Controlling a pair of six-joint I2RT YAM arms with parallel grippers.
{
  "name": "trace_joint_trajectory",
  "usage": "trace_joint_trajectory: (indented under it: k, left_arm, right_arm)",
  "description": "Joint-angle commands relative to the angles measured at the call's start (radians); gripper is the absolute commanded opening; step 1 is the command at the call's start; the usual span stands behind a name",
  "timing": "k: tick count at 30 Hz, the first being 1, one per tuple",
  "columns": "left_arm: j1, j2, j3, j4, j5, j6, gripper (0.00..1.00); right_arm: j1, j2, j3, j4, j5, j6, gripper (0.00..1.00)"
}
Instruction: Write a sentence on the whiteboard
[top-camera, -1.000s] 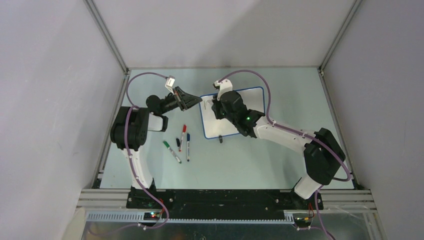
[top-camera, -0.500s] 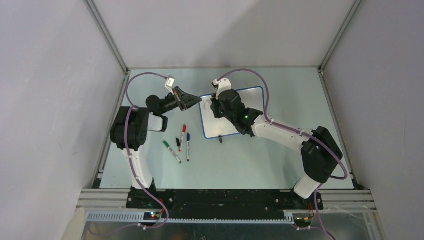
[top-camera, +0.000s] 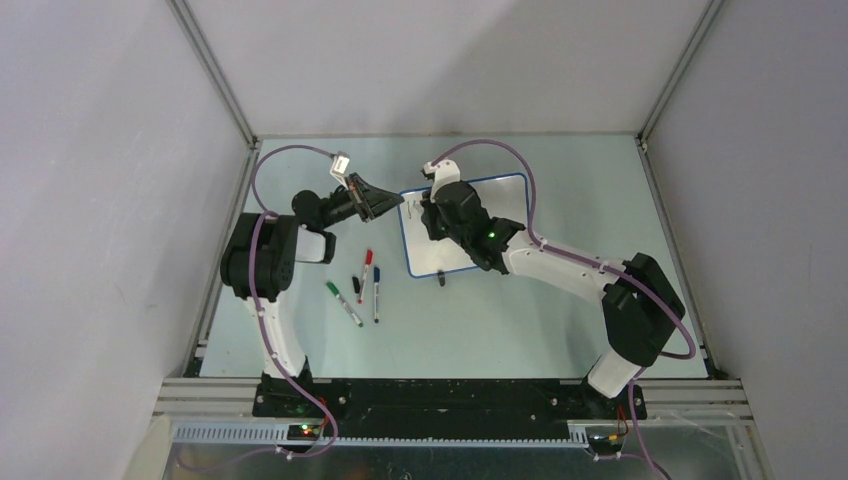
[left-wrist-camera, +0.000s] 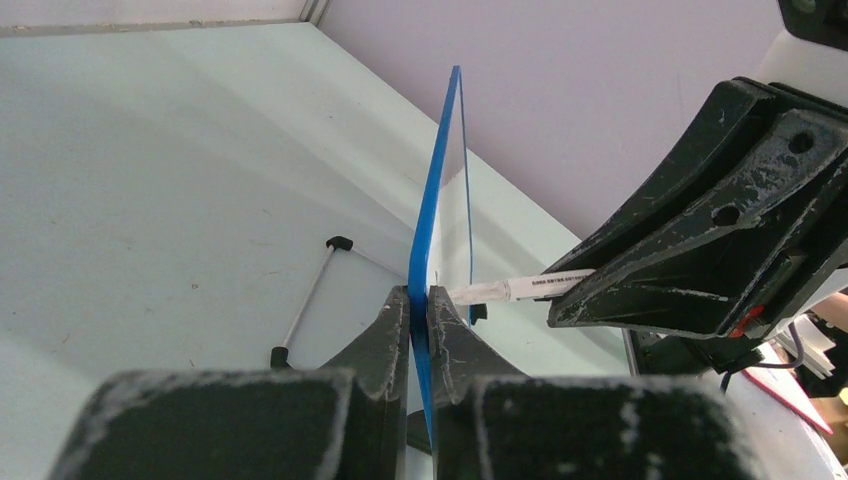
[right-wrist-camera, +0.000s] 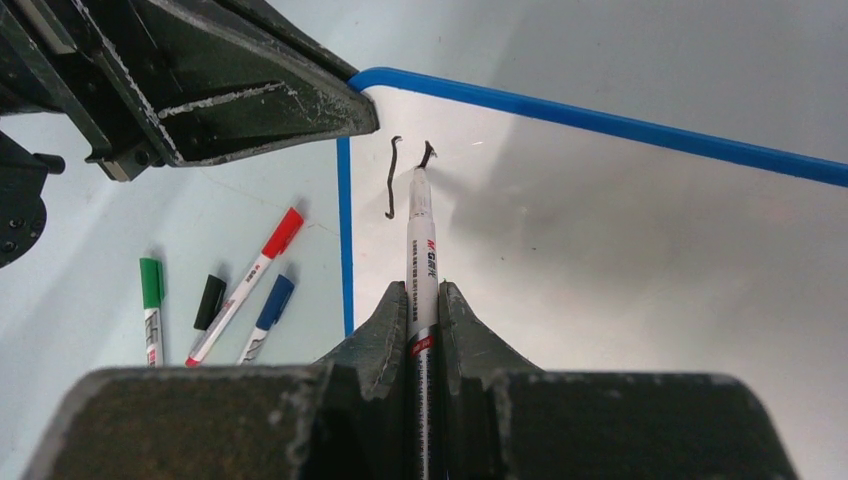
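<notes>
The whiteboard (top-camera: 505, 200) stands tilted on the table, white with a thin blue rim (right-wrist-camera: 600, 122). My left gripper (top-camera: 396, 203) is shut on its left edge (left-wrist-camera: 424, 250). My right gripper (top-camera: 432, 205) is shut on a white marker (right-wrist-camera: 420, 255), whose black tip touches the board near its top left corner. The sentence is only two short black strokes (right-wrist-camera: 392, 178) there, one long and one small by the tip. In the left wrist view the marker (left-wrist-camera: 520, 288) meets the board's face from the right.
Loose markers lie on the table left of the board: green (top-camera: 343, 302), red (top-camera: 365, 273), blue (top-camera: 376, 293), and a black cap (top-camera: 356, 284). A board foot (top-camera: 441, 278) shows at the board's near edge. A thin rod with black ends (left-wrist-camera: 310, 300) lies behind the board.
My right gripper has shifted slightly down at the board's upper left corner with the marker. The left arm has held still.
</notes>
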Motion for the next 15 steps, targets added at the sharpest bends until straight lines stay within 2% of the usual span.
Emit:
trace_joint_trajectory:
  k: [1,15]
  left_arm:
    - [0.002,-0.041,-0.003,0.053,0.012,0.048,0.00]
    - [0.001,-0.042,-0.003,0.053,0.012,0.048,0.00]
  right_arm:
    - [0.011,0.016,0.038,-0.022,0.013,-0.015,0.00]
    - [0.020,0.018,0.038,-0.019,-0.024,-0.032,0.00]
